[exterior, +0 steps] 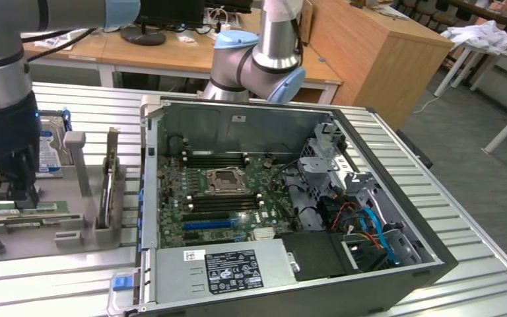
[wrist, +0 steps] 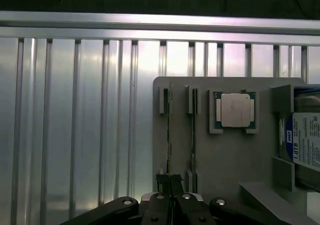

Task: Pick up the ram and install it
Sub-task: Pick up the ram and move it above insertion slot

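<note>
I see the ribbed metal table [exterior: 60, 290] carrying the open case [exterior: 368, 290], its motherboard [exterior: 227, 191] facing up. The arm [exterior: 2, 79] reaches down at the exterior view's left, well apart from the case, over the grey holder [wrist: 210, 155]. On the holder the hard drive [wrist: 306, 142] stands at one end, and the CPU [wrist: 235, 110] lies in its pocket just beside it. Past the CPU, one thin stick stands on edge in one of two parallel slots. The spare stick [wrist: 192, 135] is nearer the CPU, and the ram [wrist: 169, 135] is lifted out of the outer slot. From the wrist view I read the gripper [wrist: 169, 181] as pinching the ram, its fingers [wrist: 161, 181] pressed almost together on either side of the thin green edge. The ram is held above the holder, not in the case.
</note>
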Robot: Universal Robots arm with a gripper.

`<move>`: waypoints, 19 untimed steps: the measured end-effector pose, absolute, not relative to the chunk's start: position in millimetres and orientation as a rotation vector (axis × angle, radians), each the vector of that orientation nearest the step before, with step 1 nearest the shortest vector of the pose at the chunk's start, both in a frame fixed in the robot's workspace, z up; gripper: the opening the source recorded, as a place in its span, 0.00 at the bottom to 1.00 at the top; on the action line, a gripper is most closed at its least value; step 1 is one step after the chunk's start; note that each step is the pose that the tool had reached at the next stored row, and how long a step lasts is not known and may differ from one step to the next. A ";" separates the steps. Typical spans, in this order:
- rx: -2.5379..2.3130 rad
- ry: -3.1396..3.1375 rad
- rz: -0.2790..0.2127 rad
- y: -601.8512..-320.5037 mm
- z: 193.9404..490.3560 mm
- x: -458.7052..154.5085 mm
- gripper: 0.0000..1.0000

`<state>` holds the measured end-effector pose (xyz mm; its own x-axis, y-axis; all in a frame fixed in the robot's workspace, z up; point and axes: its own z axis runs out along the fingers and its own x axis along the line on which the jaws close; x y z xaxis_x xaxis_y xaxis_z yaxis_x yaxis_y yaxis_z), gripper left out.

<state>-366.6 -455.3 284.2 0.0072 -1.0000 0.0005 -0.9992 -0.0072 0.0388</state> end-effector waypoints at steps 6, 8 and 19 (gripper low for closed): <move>2.210 -2.194 -0.042 -455.3 296.1 -366.5 0.12; 2.210 -2.194 -0.042 -455.4 299.7 -366.4 0.12; 2.210 -2.194 -0.042 -455.3 321.9 -366.0 0.12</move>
